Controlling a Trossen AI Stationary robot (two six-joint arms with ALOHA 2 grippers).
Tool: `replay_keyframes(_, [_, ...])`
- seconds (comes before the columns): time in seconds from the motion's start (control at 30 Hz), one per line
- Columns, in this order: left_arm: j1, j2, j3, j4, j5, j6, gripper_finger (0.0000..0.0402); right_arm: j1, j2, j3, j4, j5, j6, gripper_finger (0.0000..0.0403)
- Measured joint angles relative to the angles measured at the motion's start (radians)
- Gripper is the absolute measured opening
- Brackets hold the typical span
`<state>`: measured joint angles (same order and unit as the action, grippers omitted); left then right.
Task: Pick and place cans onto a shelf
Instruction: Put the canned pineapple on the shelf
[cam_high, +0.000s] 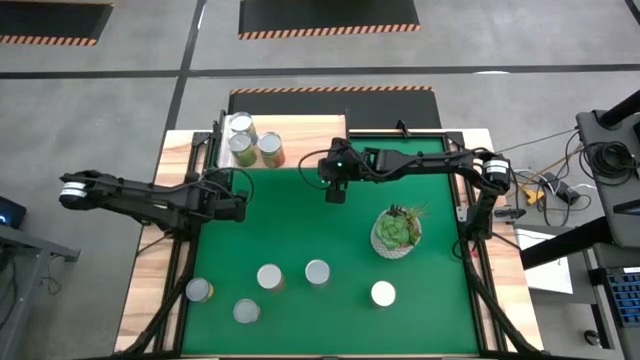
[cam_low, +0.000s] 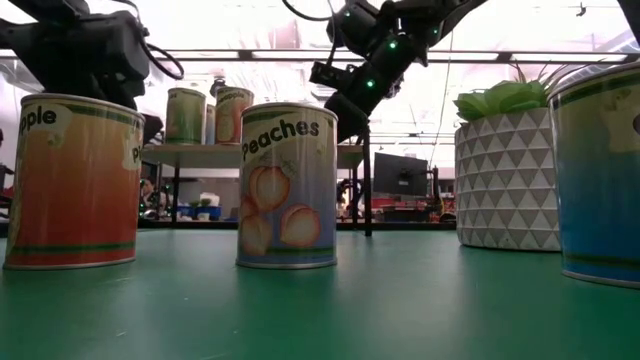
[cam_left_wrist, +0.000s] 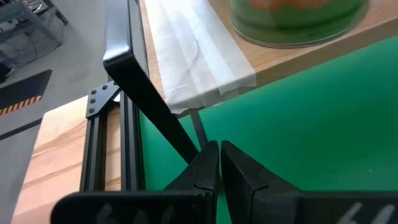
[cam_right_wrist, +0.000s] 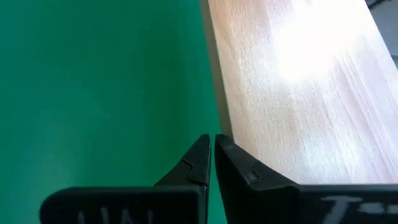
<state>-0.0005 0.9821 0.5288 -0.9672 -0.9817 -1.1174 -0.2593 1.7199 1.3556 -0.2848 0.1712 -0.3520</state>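
This is a robotics lab or test workshop — a bare grey concrete floor (cam_high: 120, 100) carries black mats edged in orange-and-black hazard stripes (cam_high: 328, 33). A wooden table (cam_high: 143, 280) on black aluminium framing holds a green mat (cam_high: 300, 225), loose cables (cam_high: 560, 185) trail beside it, and a monitor (cam_low: 400, 175) and cluttered benches stand behind.

Three cans (cam_high: 250, 143) were set on the shelf (cam_high: 305, 130) at the far edge of the mat (cam_high: 300, 230). Five cans (cam_high: 268, 277) were spread along the mat's near side, with the plant pot (cam_high: 396, 234) placed to their right.
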Motion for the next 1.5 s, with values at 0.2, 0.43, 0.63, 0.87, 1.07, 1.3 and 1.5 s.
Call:
replay_keyframes(0.2, [-0.013, -0.001, 0.020, -0.002, 0.005, 0.001, 0.0000, -0.005, 0.000, 0.000, 0.001, -0.007, 0.003, 0.0013])
replay_keyframes(0.43, [-0.050, -0.002, 0.066, -0.010, 0.045, 0.034, 0.0000, 0.042, -0.026, -0.001, -0.015, 0.017, 0.034, 0.0013])
replay_keyframes(0.63, [-0.124, -0.002, 0.108, -0.032, 0.098, 0.035, 0.0000, 0.129, -0.075, -0.001, -0.053, 0.009, 0.071, 0.0013])
replay_keyframes(0.87, [-0.266, -0.002, 0.153, -0.045, 0.227, 0.046, 0.0000, 0.249, -0.126, -0.001, -0.057, 0.007, 0.122, 0.0013])
replay_keyframes(1.07, [-0.431, -0.002, 0.182, -0.037, 0.383, -0.029, 0.0000, 0.334, -0.125, -0.001, -0.051, 0.005, 0.159, 0.0013])
replay_keyframes(1.3, [-0.670, 0.020, 0.204, 0.081, 0.454, -0.061, 0.0000, 0.401, -0.101, -0.002, -0.014, 0.005, 0.217, 0.0013])
replay_keyframes(1.5, [-0.823, 0.115, 0.191, 0.284, 0.479, -0.050, 0.0000, 0.437, -0.078, -0.002, 0.046, 0.005, 0.290, 0.0013])
